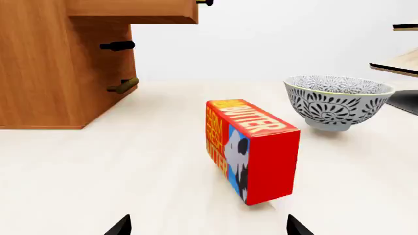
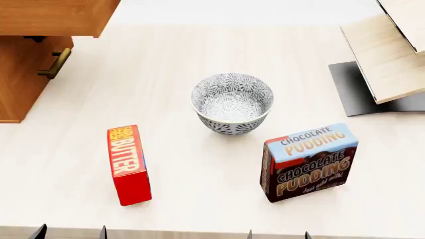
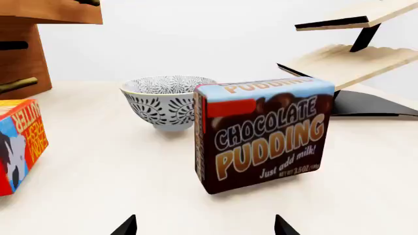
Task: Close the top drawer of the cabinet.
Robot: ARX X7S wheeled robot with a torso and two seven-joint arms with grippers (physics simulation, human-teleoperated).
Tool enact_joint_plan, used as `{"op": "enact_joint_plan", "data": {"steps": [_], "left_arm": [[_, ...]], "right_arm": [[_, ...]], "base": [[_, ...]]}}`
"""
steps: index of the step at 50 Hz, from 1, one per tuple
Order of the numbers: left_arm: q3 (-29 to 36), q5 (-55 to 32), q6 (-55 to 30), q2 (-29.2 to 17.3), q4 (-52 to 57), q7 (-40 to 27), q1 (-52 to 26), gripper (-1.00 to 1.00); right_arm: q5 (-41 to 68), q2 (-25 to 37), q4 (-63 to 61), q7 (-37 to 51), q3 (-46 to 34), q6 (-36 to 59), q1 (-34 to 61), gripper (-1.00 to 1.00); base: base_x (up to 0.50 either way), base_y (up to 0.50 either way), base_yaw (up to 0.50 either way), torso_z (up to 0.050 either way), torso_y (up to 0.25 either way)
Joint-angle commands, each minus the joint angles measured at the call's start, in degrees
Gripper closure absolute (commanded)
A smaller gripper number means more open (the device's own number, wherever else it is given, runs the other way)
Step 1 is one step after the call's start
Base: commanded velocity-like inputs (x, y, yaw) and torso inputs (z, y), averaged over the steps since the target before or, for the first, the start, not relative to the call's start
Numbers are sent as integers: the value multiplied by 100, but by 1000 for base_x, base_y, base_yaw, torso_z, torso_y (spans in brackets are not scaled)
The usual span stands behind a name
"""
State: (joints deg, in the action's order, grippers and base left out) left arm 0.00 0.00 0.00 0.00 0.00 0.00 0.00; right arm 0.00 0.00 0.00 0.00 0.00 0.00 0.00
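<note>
Your left gripper (image 2: 69,232) hangs spread and empty, low and short of the butter (image 2: 128,164); the top drawer (image 2: 53,17) juts from the cabinet (image 2: 20,84) far ahead-left, awaiting a push. Your right gripper (image 2: 277,234), likewise spread, idles short of the pudding (image 2: 309,162).

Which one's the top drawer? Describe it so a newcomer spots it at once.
Start in the head view at the orange-brown wooden cabinet at the table's far left corner. The top drawer is the uppermost box, pulled out so it overhangs the tabletop. Below it, the lower drawer front sits flush with the cabinet, its brass bar handle showing.
</note>
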Motion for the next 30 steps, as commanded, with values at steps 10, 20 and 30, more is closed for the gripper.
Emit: {"op": "enact_joint_plan", "data": {"steps": [10, 20, 30], "left_arm": [[201, -393, 236, -228, -29, -313, 110, -100], [349, -500, 246, -337, -165, -393, -7, -100], [434, -602, 161, -449, -23, -455, 37, -100]], "right_arm": [[190, 281, 60, 215, -325, -300, -183, -100], [180, 372, 177, 338, -489, -438, -108, -100], [231, 426, 44, 463, -583, -325, -131, -100]], "base": [[0, 0, 0, 0, 0], [0, 0, 0, 0, 0], [0, 0, 0, 37, 0]]}}
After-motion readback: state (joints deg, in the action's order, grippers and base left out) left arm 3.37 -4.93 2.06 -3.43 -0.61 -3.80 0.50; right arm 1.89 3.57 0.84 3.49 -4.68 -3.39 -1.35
